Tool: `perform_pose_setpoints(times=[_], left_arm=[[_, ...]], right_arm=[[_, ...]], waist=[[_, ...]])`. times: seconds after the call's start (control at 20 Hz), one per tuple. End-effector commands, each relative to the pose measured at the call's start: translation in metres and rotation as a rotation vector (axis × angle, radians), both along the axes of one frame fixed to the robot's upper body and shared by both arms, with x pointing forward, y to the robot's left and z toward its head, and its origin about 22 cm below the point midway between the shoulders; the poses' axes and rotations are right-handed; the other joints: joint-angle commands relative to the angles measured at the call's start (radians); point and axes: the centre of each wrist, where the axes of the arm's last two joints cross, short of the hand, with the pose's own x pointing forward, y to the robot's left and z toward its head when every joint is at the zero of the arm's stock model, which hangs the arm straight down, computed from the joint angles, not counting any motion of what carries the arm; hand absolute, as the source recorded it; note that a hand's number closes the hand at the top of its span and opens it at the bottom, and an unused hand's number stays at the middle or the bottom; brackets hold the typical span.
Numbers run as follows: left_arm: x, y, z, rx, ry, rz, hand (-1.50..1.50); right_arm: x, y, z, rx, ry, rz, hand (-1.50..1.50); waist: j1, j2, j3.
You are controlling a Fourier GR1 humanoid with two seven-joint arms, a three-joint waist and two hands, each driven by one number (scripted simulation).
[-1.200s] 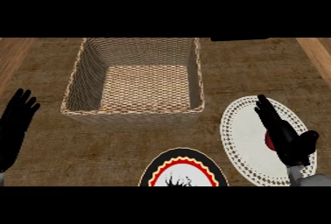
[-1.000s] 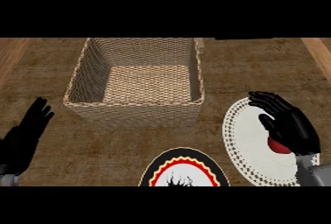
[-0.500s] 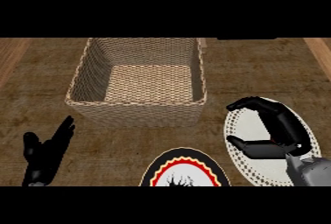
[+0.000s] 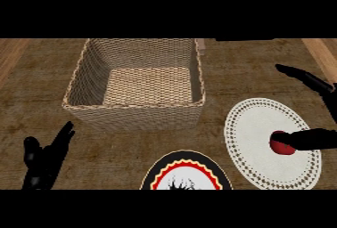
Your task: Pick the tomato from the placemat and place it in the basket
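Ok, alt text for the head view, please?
The right hand is open, its thumb against the red tomato on the white placemat, lower right of the empty wicker basket. The left hand rests open at lower left.

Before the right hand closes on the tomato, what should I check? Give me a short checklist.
1. The tomato lies on the placemat: ok.
2. The right hand is at the tomato: ok, a thumb or finger touches its side.
3. Fingers curled round the tomato: not ok, they are spread wide.
4. The basket is upright, nothing seen inside: ok.
5. The left hand is away from the basket: ok, open at lower left.
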Motion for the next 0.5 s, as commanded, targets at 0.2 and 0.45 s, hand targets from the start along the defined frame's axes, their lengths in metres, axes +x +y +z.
perform_pose_setpoints(times=[0.2,0.45], left_arm=[[-0.019,-0.003,-0.021,-0.01,0.112,0.015,0.0],[-0.007,-0.008,-0.009,-0.012,0.105,0.005,0.0]], right_arm=[[-0.016,-0.026,0.133,-0.388,0.032,-0.097,-1.5],[-0.025,-0.041,0.166,-0.53,0.275,-0.024,-1.5]], waist=[[0.012,0.011,-0.009],[0.004,0.011,-0.007]])
